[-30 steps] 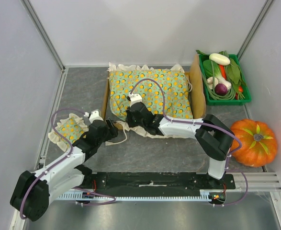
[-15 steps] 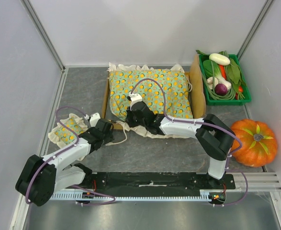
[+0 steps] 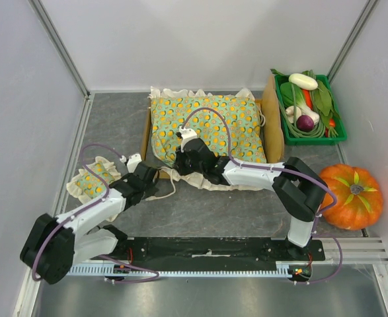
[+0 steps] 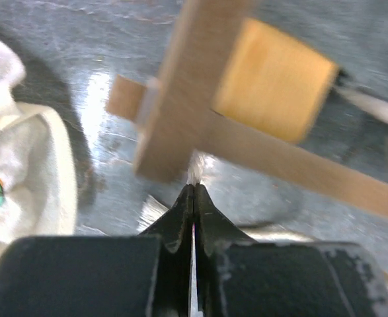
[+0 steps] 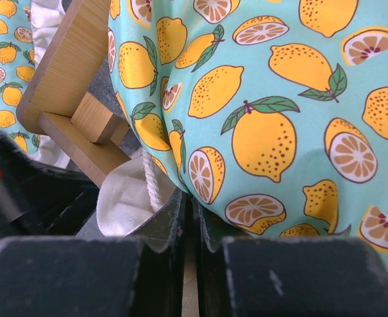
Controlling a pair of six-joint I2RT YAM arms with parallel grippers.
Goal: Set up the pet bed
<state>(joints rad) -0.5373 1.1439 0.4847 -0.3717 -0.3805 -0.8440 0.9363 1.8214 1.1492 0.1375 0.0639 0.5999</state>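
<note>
Upper centre of the top view, the pet bed [image 3: 271,125]: pale smooth wood frame, taller board at its right end, mostly buried under a puffy lemon-print cushion [image 3: 207,125] with a cream frill. Up close in the left wrist view, a blocky wooden leg and flat rails, blurred. At left, a small matching pillow [image 3: 93,178] on the grey stone-look table [image 3: 246,211]. Low and stretched toward the frame's lower-left corner, the left gripper [image 3: 153,174], fingers pressed together on nothing. Reaching leftward with elbow bent, the right gripper [image 3: 179,165], fingers nearly closed, nipping the cushion's near edge.
</note>
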